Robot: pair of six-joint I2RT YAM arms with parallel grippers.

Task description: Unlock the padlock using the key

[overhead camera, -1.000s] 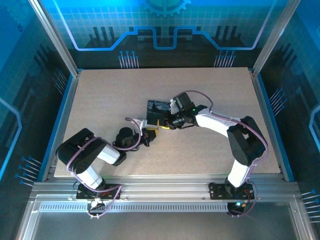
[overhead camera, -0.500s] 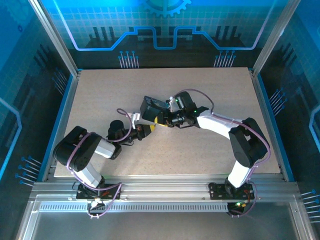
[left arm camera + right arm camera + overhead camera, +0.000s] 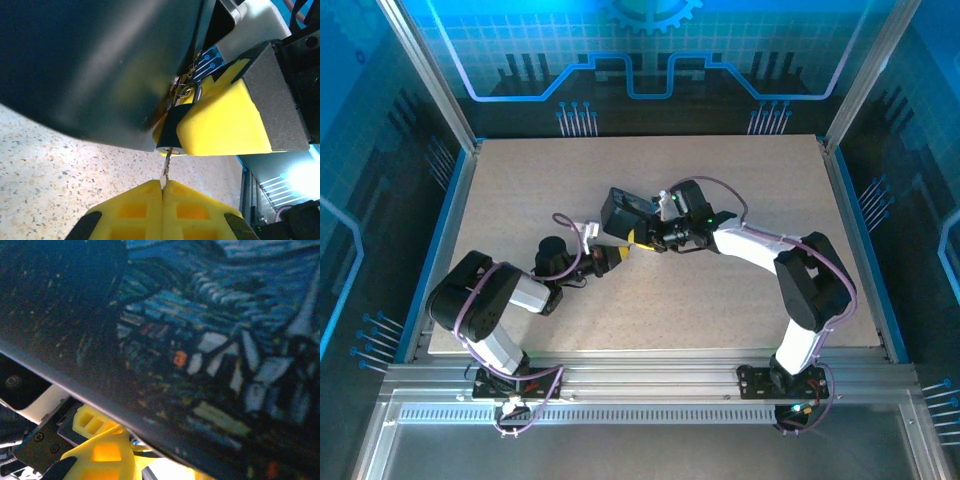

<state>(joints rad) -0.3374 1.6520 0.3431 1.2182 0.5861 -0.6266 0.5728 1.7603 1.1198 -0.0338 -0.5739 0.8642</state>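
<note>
In the left wrist view my left gripper is shut on the key. The key's thin toothed blade rises from between the yellow fingertips into the keyhole on the underside of the padlock. The padlock is small and dark-bodied with a silvery shackle, hooked to the edge of the dark box. My right gripper's yellow fingers are clamped on the padlock body. From above, the left gripper and right gripper meet beside the box.
The box's blue-yellow painted lid looms close in the right wrist view, above one yellow finger. The speckled tabletop lies all around. Purple cables run along both arms. Metal rails border the near edge.
Over the last second the left gripper moved up and left to the padlock, and the box turned a little with the right gripper. Hardly anything moved in the last half second.
</note>
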